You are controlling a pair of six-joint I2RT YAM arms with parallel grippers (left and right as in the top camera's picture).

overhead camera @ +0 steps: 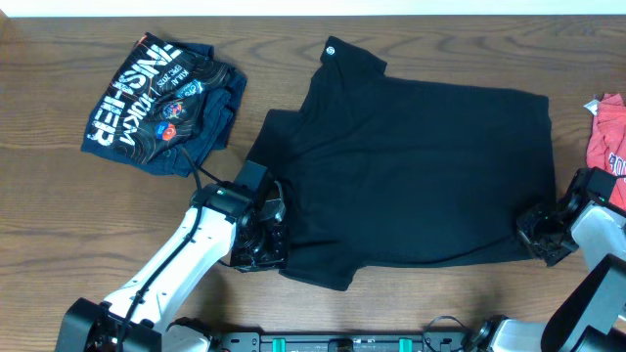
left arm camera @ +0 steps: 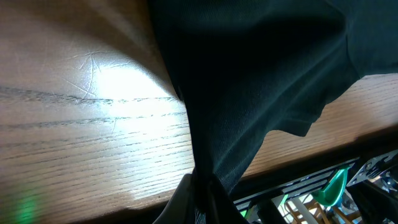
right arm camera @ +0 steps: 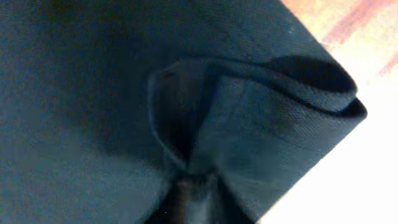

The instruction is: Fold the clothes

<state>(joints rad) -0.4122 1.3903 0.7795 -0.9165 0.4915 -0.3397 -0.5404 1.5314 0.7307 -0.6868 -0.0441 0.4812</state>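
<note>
Black T-shirt (overhead camera: 421,166) between navy printed garment (overhead camera: 161,106) and red garment (overhead camera: 608,132)

T-shirt (overhead camera: 411,166) centred on table (overhead camera: 59,215), second garment (overhead camera: 161,103) far left, third garment (overhead camera: 608,132) far right

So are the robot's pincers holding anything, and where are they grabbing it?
Both hold the black T-shirt. The left pincer pinches its near left edge, and the right pincer pinches its near right corner.
</note>
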